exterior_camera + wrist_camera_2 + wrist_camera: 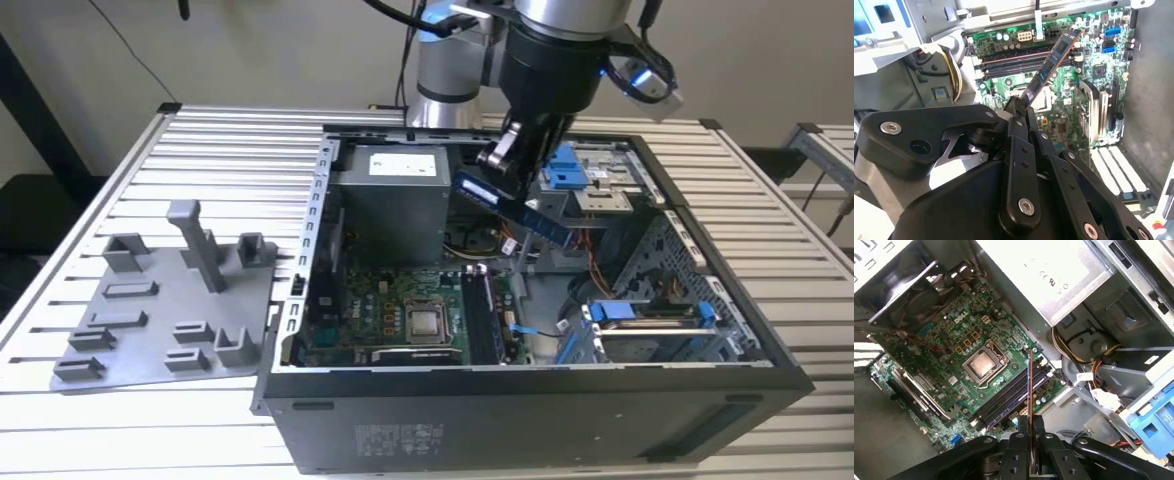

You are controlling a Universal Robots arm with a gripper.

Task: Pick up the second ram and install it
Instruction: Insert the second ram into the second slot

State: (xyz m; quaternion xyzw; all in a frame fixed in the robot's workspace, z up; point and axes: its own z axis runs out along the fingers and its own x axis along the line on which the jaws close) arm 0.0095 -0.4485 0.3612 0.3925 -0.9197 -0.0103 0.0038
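Observation:
The second ram is a dark, narrow stick with a white label, and it hangs tilted over the open computer case. My gripper is shut on the middle of it. In the second wrist view the ram slants out from the gripper above the green motherboard. The first wrist view shows the ram edge-on, rising from the gripper over the long black slots beside the processor socket. The stick is above the slots, not touching them.
The case lies open on a slatted white table. Inside are a grey power supply, bundled cables and blue drive brackets. A grey plastic holder tray sits at the exterior view's left of the case.

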